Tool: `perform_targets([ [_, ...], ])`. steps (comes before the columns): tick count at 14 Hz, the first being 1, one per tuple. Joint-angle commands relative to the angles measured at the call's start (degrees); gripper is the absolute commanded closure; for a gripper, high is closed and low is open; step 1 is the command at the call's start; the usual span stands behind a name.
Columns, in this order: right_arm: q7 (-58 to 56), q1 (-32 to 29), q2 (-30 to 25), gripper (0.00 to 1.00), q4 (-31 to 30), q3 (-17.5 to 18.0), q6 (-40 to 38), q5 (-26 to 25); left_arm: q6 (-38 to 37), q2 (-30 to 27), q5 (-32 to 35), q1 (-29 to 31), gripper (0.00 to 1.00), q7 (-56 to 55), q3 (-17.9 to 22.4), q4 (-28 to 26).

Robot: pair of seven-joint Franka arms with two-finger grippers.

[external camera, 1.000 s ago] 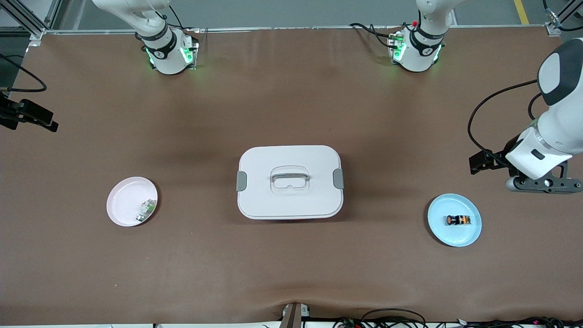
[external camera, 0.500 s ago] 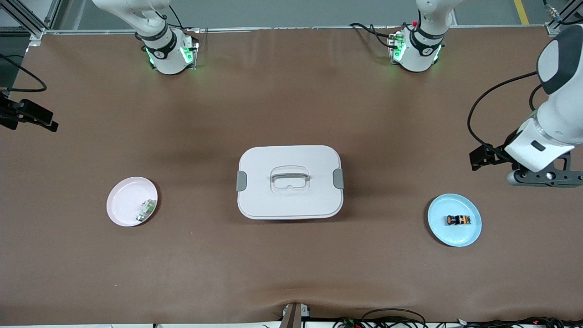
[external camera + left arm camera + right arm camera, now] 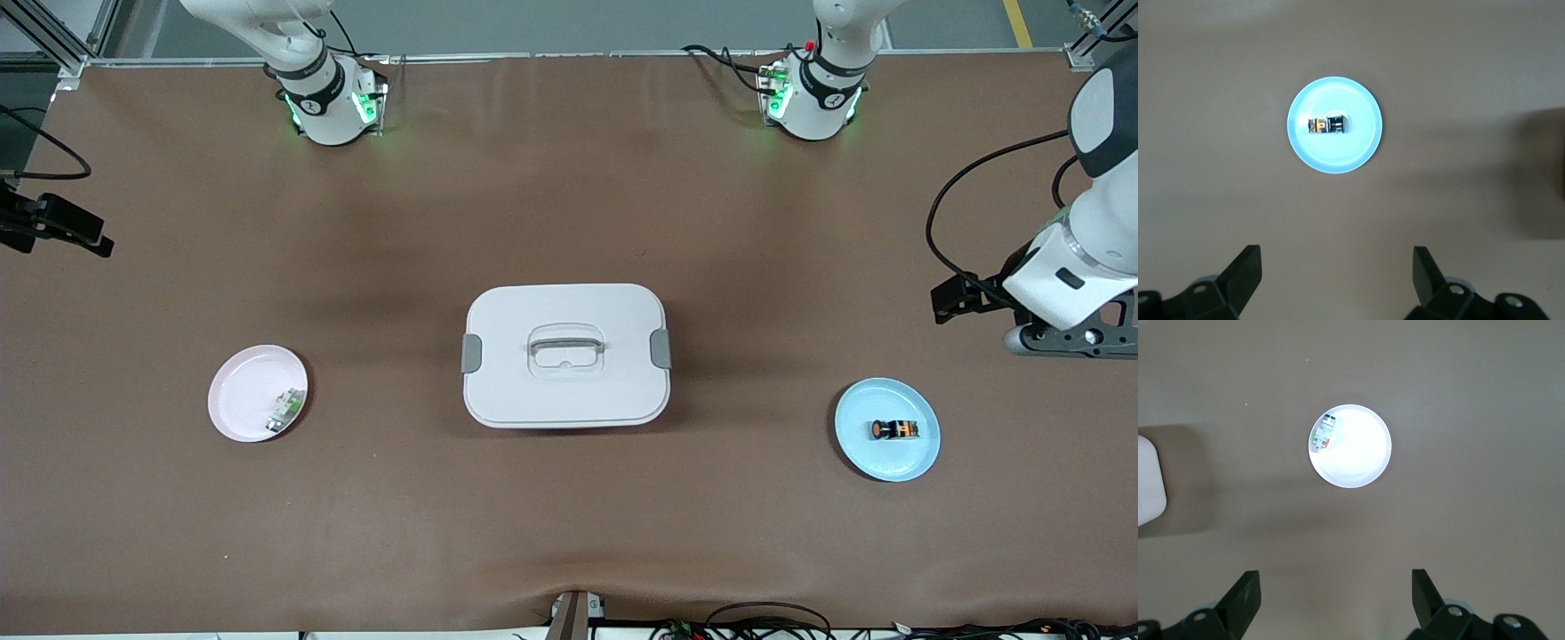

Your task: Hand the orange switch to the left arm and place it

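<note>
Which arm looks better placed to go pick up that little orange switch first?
Probably the left. The orange switch lies on the blue plate at the left arm's end of the table, and the open left gripper hangs near it. The right gripper is open above the pink plate.

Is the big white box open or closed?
Closed. The box has its lid sitting flat on top, with both grey side latches and the handle showing from above.

Box [image 3: 565, 356] mid-surface [image 3: 569, 204], only tall obstacle, between both plates. Left fingers [image 3: 1245, 270] spread, bare surface beneath, blue plate [image 3: 1365, 143] ahead, unobstructed. Right fingers [image 3: 1245, 590] spread, pink plate [image 3: 1365, 463] ahead, box edge off to side.
</note>
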Motion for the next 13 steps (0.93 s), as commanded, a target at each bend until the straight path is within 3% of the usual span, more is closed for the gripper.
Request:
perform_targets([
  [1,0.6,-0.9,0.5,0.00,1.5,0.6,-1.0,0.3,-2.4,-3.0,-0.3,0.3,0.00,-0.4,-0.3,-0.3],
  [13,0.6,-0.9,0.6,0.00,1.5,0.6,-1.0,0.3,-3.0,-6.2,-4.9,1.5,0.00,-2.1,-0.1,-0.4],
])
